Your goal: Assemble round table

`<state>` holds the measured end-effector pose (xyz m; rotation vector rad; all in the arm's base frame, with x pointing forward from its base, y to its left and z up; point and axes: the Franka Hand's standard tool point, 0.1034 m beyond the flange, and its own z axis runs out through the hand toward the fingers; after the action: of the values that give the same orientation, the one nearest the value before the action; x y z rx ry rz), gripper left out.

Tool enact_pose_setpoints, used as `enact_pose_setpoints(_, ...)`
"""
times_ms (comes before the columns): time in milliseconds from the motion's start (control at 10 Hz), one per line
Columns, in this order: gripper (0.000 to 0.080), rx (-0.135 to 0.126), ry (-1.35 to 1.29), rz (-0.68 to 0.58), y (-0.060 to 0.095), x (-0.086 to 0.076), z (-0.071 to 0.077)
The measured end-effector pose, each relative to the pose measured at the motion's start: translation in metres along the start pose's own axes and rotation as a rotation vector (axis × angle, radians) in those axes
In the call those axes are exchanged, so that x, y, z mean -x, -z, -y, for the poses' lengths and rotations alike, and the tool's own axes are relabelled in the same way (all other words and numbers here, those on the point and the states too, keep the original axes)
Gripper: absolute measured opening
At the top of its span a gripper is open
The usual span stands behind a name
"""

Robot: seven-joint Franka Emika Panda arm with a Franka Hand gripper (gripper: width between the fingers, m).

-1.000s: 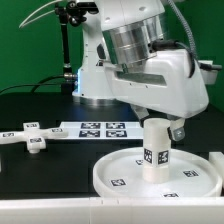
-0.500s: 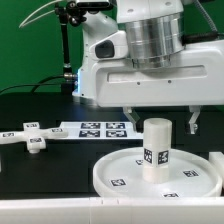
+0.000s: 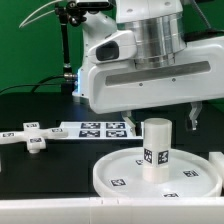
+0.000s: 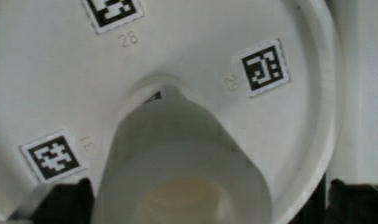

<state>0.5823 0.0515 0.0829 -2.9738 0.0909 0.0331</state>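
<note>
We see the leg [image 3: 155, 150] upright on the round disc [image 3: 108, 172], well inside the rim, with bare disc all round it. The cross-shaped base [image 3: 28, 137] lies well apart from the leg. Only the wrist view looks down along the leg [image 4: 177, 150]. The gripper [image 3: 160, 123] hangs over the leg, its fingers [image 3: 128, 122] pointing down and spread wide, clear of the leg's sides.

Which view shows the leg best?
The exterior view: the whole leg stands upright on the disc, with its tag facing the camera. The wrist view sees the leg only from above, close and blurred.
</note>
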Motion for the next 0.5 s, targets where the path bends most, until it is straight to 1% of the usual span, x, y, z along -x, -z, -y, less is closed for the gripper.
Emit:
enact_pose_setpoints(100, 0.0648, 0.019, 0.128, -0.007, 0.0008, -0.0018, 0.0005)
enact_pose_setpoints(200, 0.0648, 0.030, 0.233, -0.008, 0.0009, -0.0025, 0.0016)
enact_pose_setpoints(500, 0.0648, 0.031, 0.403, -0.005, 0.0010, -0.0026, -0.0007)
